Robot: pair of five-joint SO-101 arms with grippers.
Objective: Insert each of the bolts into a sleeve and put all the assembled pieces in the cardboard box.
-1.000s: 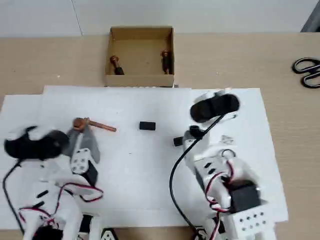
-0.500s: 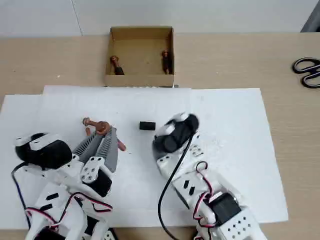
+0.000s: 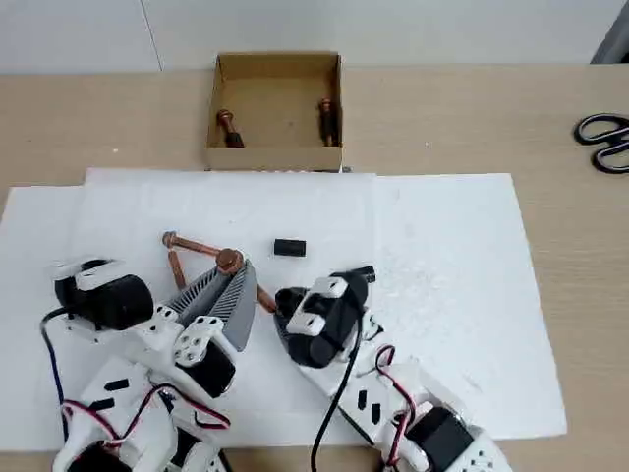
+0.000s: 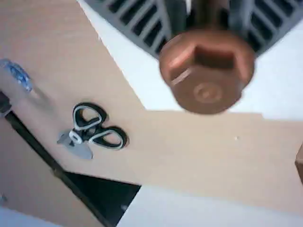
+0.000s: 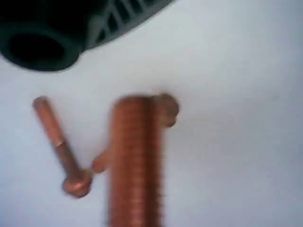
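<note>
Bolt (image 3: 230, 261) up off the paper, pinched across its shank by the left gripper (image 3: 239, 278). The jaws are closed tight just under the hex head, and the threaded tip points toward the right arm. The right gripper (image 5: 57, 28) looks clamped on a black sleeve (image 5: 33, 45), its bore showing. Tip and hole are near each other but not yet mated. So this is the insertion step, and the next move calls for lining thread up with bore and pushing straight through, no wobble. Two more bolts (image 3: 192, 243) lie in a V on the white paper (image 3: 442, 246) just beyond the left gripper, with a spare sleeve (image 3: 289, 248) near them. Well beyond, the cardboard box (image 3: 278, 157) holds two finished pieces (image 3: 228, 128).
</note>
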